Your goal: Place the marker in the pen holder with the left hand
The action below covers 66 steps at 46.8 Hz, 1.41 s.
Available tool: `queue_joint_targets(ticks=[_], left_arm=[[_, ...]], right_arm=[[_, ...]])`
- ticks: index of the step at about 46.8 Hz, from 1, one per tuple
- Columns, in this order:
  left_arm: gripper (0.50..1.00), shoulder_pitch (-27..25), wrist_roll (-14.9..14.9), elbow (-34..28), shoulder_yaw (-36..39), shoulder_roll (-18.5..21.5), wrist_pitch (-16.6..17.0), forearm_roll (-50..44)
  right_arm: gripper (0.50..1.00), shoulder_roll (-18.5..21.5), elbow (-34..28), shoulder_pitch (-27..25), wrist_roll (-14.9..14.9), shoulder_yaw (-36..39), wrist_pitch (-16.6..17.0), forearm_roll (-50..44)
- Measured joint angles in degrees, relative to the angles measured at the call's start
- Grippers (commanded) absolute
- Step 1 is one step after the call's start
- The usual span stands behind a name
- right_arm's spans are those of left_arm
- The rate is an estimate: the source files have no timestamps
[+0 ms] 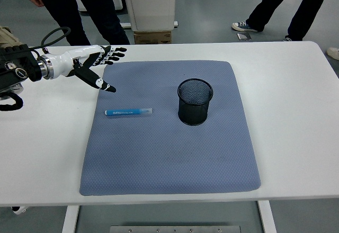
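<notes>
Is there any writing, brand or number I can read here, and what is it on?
No text can be read in this picture.
Marker: dark print along the barrel, too small and blurred to read.
Pen holder, mat, table and left hand: no print shows.

Single high head view, forward and down over the white table (296,84), near edge at bottom.

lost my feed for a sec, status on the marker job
Left hand open, over mat's far-left corner. Marker flat on mat, untouched. Pen holder upright, empty. Path clear.
</notes>
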Motion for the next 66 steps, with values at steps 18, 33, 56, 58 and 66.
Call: queue_joint_targets(ticks=[18, 33, 56, 58, 66], left_arm=[[1.0, -9.62, -0.01, -0.01, 16.92, -6.11, -0.21, 4.23], [1.0, -13.82, 0.08, -0.42, 21.41, -9.21, -1.2, 10.5], [1.0, -13.04, -1.22, -0.28, 21.68, -11.68, -2.41, 1.36], [1.0, -13.06, -1.31, -0.34, 22.49, -12.48, -2.47, 1.7], [1.0, -13.86, -1.12, -0.28, 28.47, -13.53, -2.42, 3.04]], right_arm=[[1.0, 0.0, 0.0, -0.01, 0.0, 0.0, -0.01, 0.0], [1.0, 0.0, 0.0, 0.0, 0.0, 0.0, -0.02, 0.0], [1.0, 0.0, -0.01, -0.02, 0.0, 0.01, 0.01, 0.0], [1.0, -0.01, 0.0, 0.04, 0.02, 0.0, 0.0, 0.0], [1.0, 0.0, 0.0, 0.01, 0.0, 0.0, -0.04, 0.0]])
